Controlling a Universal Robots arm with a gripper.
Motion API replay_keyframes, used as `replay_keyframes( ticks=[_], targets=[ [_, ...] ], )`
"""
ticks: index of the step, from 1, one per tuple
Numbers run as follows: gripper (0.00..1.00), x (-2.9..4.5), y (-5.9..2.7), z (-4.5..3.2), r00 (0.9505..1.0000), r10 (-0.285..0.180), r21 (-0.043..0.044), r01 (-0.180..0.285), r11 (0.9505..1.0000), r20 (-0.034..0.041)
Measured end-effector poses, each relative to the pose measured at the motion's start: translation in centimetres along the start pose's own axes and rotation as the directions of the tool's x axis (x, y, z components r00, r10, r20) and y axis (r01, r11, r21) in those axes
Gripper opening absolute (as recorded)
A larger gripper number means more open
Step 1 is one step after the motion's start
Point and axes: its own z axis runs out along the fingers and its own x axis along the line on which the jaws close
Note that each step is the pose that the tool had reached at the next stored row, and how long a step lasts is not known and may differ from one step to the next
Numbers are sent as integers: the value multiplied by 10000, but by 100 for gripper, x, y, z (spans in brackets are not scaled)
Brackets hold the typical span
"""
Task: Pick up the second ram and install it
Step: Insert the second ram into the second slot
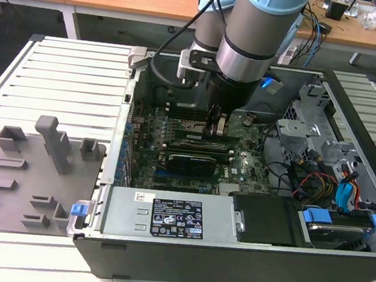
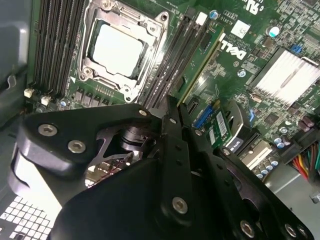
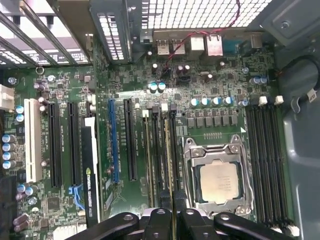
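1. In the exterior view the arm [image 1: 252, 47] reaches straight down into an open computer case [image 1: 228, 270] lying on its side on a slatted table [image 1: 66, 81].
2. The gripper [image 1: 216, 127] stands low over the board [image 1: 239, 163], near the middle of the case and toward its far side.
3. In the first wrist view the gripper [image 3: 175, 214] has its two fingers drawn close together, and the ram [image 3: 170, 165] runs on edge into the narrow gap between them. They appear to be pinching it by one end.
4. The ram stands upright in the bank of black slots [image 3: 156, 155] just beside the socket [image 3: 217, 182], in line with them, on the side of the bank nearest the socket. Whether it is fully seated I cannot tell.
5. In the second wrist view the ram [image 2: 200, 67] shows as a thin green strip at the edge of the slot bank, its near end meeting the tips of the gripper [image 2: 171, 106]. The socket [image 2: 117, 50] lies on the other side of the bank.
6. A second bank of slots [image 3: 267, 160] lies on the socket's other side, well apart from the gripper.
7. A grey fixture [image 1: 37, 165] with upright blocks lies on the table at the exterior view's left, outside the case and well apart from the gripper.
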Motion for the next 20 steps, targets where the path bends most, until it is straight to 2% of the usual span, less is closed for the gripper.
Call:
replay_keyframes(
  ticks=[4,7,16,20],
  targets=[
    [14,10,36,72,10000,0,0,0,10000,-2],
    [14,-5,43,182,10000,0,0,0,10000,-1],
    [14,-21,63,309,10000,0,0,0,10000,-3],
    [14,-19,65,329,10000,0,0,0,10000,-2]
  ],
)
